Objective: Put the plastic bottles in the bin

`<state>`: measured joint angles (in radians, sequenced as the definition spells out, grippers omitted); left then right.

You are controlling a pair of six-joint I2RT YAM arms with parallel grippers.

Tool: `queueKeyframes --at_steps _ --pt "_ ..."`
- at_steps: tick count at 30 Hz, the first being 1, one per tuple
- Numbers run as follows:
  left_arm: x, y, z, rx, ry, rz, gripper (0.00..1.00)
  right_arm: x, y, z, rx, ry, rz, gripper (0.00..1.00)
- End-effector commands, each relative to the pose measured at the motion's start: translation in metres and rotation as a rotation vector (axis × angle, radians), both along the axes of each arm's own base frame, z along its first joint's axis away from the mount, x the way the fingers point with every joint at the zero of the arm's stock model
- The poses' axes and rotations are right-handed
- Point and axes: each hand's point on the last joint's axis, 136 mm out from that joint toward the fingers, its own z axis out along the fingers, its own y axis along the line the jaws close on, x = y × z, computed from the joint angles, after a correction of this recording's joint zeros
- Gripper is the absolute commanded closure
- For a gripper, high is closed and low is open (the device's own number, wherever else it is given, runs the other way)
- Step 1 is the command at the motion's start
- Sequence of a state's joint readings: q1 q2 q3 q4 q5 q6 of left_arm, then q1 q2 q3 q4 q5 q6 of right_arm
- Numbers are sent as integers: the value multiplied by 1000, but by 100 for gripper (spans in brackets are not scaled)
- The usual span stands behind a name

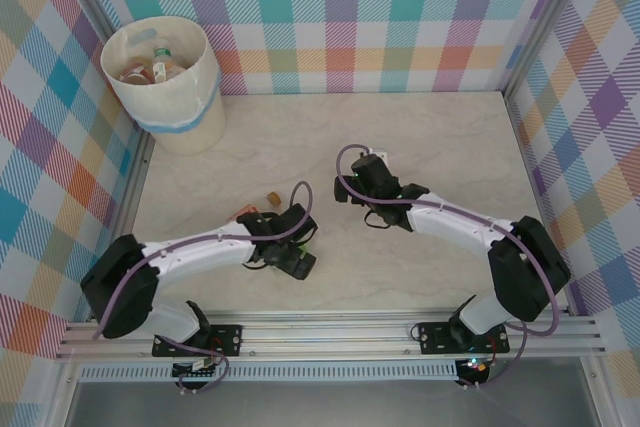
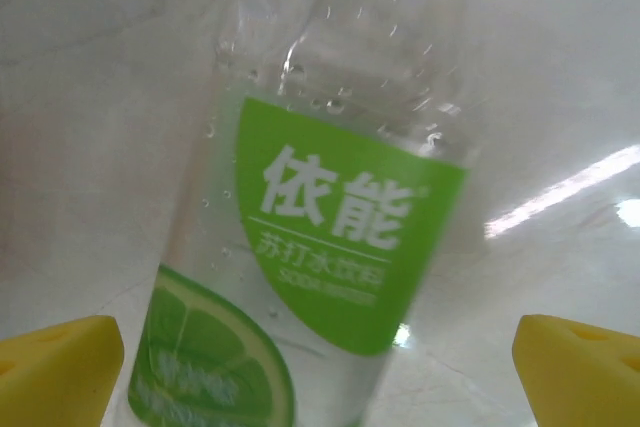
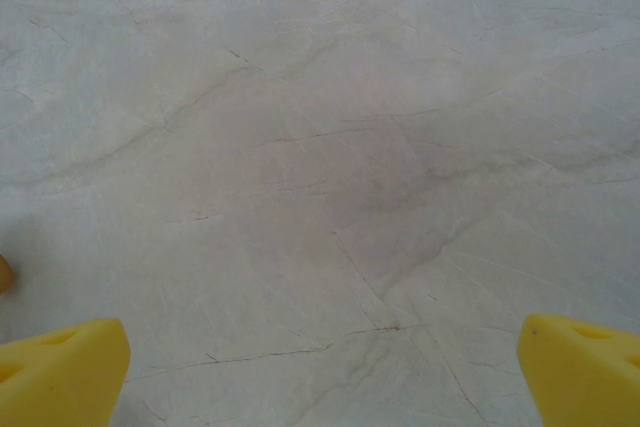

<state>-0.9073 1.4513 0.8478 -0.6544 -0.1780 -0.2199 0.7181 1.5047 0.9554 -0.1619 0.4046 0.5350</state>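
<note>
Green-labelled bottle (image 2: 330, 247) fills the left wrist view, lying on the pale surface (image 3: 330, 147) between the yellow fingers (image 2: 60, 372) of the left hand (image 2: 320, 377). The fingers are spread wide and not yet clamped. A brown cap (image 1: 271, 195) and something reddish (image 1: 245, 215) beside the left arm are likely one more bottle. Right hand (image 3: 320, 372) hovers spread over bare surface, holding nothing. Bin (image 1: 190, 97) stands far left and already holds several bottles (image 1: 150, 65). Judged mostly done, one or two left.

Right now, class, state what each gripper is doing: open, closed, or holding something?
Left gripper: open around a green-labelled bottle, not clamped.
Right gripper: open, holding nothing.
</note>
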Motion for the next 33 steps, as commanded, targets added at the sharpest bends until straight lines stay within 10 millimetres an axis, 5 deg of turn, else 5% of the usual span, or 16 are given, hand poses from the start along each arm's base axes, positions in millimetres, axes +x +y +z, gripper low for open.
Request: queueKeyframes --at_steps 1,5,8,13,21,23,25,33 --pt "7 1 -4 47 -5 34 0 5 -1 9 20 -4 -29 0" --pt "7 -10 -14 5 22 32 3 3 -4 10 13 -5 -35 0" --pt "9 -12 -12 -2 16 29 17 2 -8 12 13 -12 -46 0" --pt "20 -15 20 -77 -81 41 40 -1 -10 24 57 -52 -52 0" --pt "64 -19 131 -372 -339 125 64 -5 -13 47 131 -149 -38 0" --pt "81 -10 164 -430 -413 174 75 -5 -14 54 151 -180 -39 0" --pt "101 3 197 -478 -489 238 100 -7 -16 60 168 -206 -41 0" --pt "195 85 296 -522 -777 519 100 -14 -26 68 202 -258 -53 0"
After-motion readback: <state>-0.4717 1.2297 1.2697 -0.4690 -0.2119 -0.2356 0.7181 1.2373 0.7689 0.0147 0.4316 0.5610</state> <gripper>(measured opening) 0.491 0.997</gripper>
